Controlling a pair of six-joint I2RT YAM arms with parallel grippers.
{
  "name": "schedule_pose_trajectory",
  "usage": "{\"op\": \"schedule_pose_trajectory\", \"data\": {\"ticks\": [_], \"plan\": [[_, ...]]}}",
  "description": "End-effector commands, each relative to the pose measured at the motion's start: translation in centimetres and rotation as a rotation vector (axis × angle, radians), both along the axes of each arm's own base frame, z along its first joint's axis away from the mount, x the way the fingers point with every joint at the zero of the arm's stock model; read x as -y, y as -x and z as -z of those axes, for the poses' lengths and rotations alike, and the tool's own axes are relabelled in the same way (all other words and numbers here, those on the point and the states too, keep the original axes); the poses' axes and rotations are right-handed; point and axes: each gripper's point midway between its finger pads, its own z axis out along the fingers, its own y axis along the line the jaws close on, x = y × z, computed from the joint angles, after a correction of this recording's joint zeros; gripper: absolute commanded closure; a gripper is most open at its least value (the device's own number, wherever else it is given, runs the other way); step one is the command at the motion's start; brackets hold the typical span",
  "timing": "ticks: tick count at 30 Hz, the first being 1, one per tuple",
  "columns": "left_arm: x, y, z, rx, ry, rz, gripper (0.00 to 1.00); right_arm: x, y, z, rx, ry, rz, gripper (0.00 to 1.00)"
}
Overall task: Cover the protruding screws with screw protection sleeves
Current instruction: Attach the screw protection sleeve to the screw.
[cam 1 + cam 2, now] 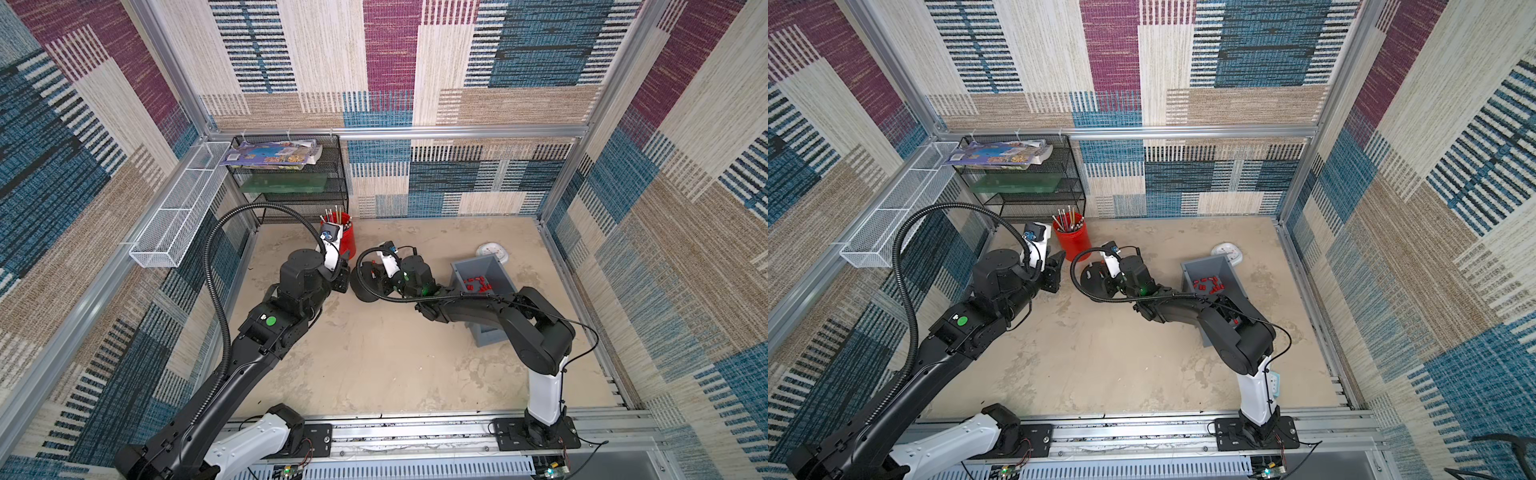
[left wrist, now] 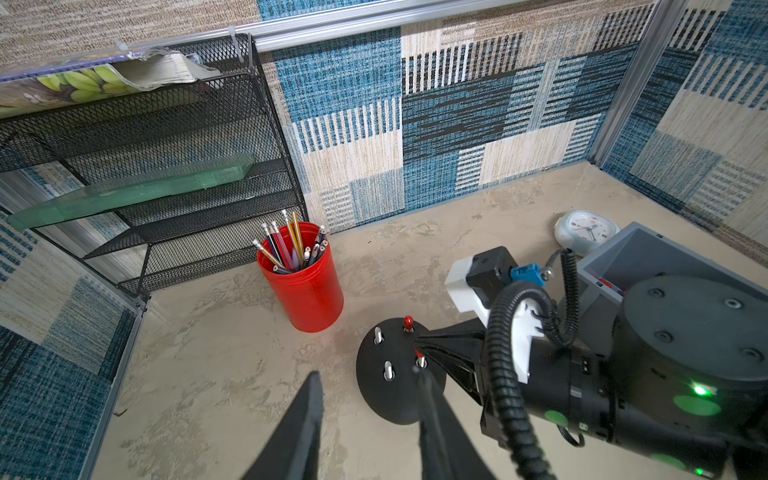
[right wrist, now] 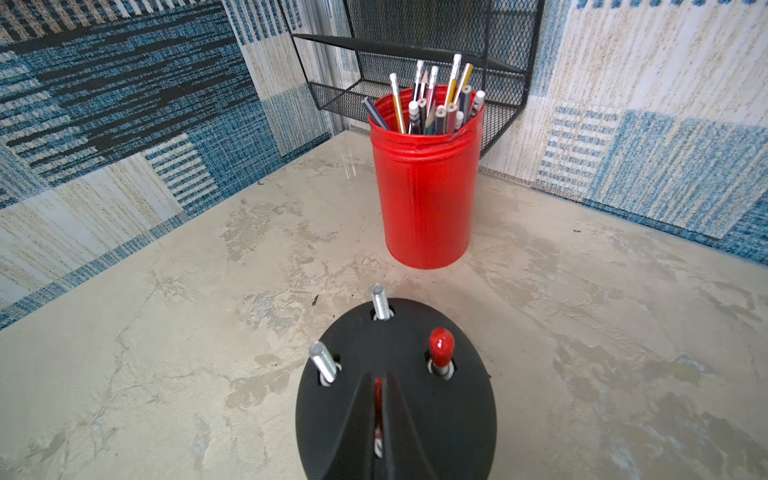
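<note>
Right gripper [image 3: 379,377]: fingers pinched almost together on a small red sleeve, reaching in over the black base from the bin side.
Held sleeve [image 3: 378,399]: a thin red sliver between the two black fingers, upright, directly above the fourth screw; whether it is already on the screw's tip cannot be told.
Fourth screw [image 2: 422,363]: on the part of the base nearest the right arm; only a bit of silver shaft shows under the fingertips.
Left gripper [image 2: 369,373]: fingers partway apart, holding nothing, held well above the table on the side of the base away from the bin, clear of the base.
Base [image 3: 449,415]: black dome standing on the table [image 1: 374,353], between the two grippers.
Capped screw [image 3: 443,368]: carries a fitted sleeve [image 3: 441,344], red and round-topped, with a little silver showing below it.
Bare screws [image 3: 380,301]: two silver studs, upright and uncovered; the other stud [image 3: 323,362] stands beside the gripper's fingers.
Spare sleeves [image 1: 478,283]: a scatter of red ones lying in the grey bin [image 1: 486,266], which stands on the table beside the right arm, apart from the base.
Red cup [image 3: 424,187]: upright, full of pencils [image 3: 432,95], just behind the base and in front of the black mesh shelf [image 1: 291,195].
Clock [image 2: 584,230]: white, lying on the table just behind the bin.
</note>
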Motion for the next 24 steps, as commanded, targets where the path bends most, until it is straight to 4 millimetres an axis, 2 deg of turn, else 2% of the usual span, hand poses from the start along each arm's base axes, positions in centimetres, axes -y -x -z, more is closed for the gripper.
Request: {"op": "schedule_pose_trajectory", "data": {"ticks": [1,11,17,19,21,22,24], "plan": [[0.1,-0.1,-1.1,0.045,0.013,0.004,0.63,-0.4,0.1,-0.2,0.02,0.003,-0.007,0.91],[0.1,-0.1,-1.3,0.049,0.015,0.007,0.63,-0.2,0.4,0.6,0.023,0.022,0.004,0.9],[0.1,-0.1,-1.2,0.048,0.013,0.008,0.63,-0.3,0.8,0.7,0.022,0.025,-0.004,0.85],[0.1,-0.1,-1.2,0.049,0.011,0.008,0.63,-0.4,1.1,0.5,0.026,0.021,-0.009,0.79],[0.1,-0.1,-1.2,0.05,0.011,0.007,0.63,-0.2,1.2,0.2,0.033,0.016,-0.008,0.63],[0.1,-0.1,-1.2,0.049,0.012,0.007,0.63,-0.2,1.3,0.0,0.036,0.013,-0.009,0.59],[0.1,-0.1,-1.2,0.048,0.013,0.008,0.63,-0.2,1.5,-0.7,0.045,0.003,-0.016,0.57]]}}
